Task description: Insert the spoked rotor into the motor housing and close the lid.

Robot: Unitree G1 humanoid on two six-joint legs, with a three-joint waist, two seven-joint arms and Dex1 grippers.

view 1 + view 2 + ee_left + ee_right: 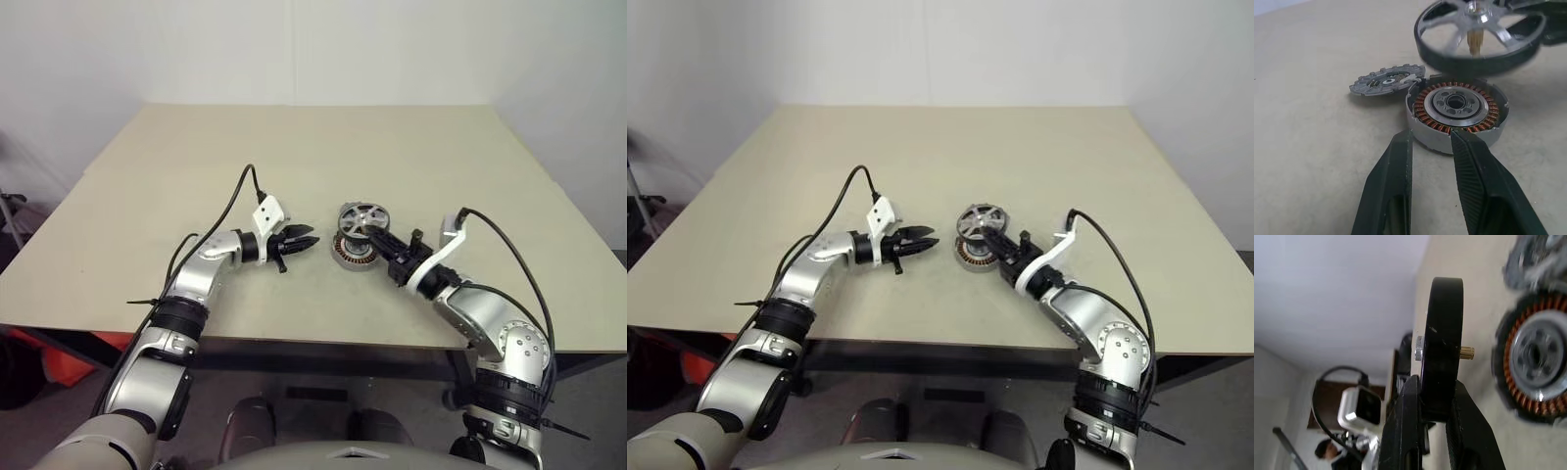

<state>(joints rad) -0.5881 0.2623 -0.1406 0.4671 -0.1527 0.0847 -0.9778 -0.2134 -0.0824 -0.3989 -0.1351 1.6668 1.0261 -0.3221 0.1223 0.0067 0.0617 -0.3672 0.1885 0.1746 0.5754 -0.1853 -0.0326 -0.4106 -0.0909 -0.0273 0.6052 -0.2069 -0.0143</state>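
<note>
Right end effector (380,235): pinching the spoked rotor (363,218) by its dark rim, both fingers pressed on opposite faces; wheel lifted off the desk (392,137), tilted, just above and slightly behind the motor housing (356,255). Small brass-coloured shaft (1466,352) protruding from the rotor hub on the side facing the housing.

Left end effector (308,240): fingers a little apart, nothing between them, tips aimed at the housing from its left, near but not touching.

Motor housing: flat on the desk, copper windings and silver hub facing up, uncovered.

Lid (1387,80): flat on the desk just beside the housing, on its far side as seen from the left end effector, notched edge visible; contact with the housing wall not discernible.
</note>
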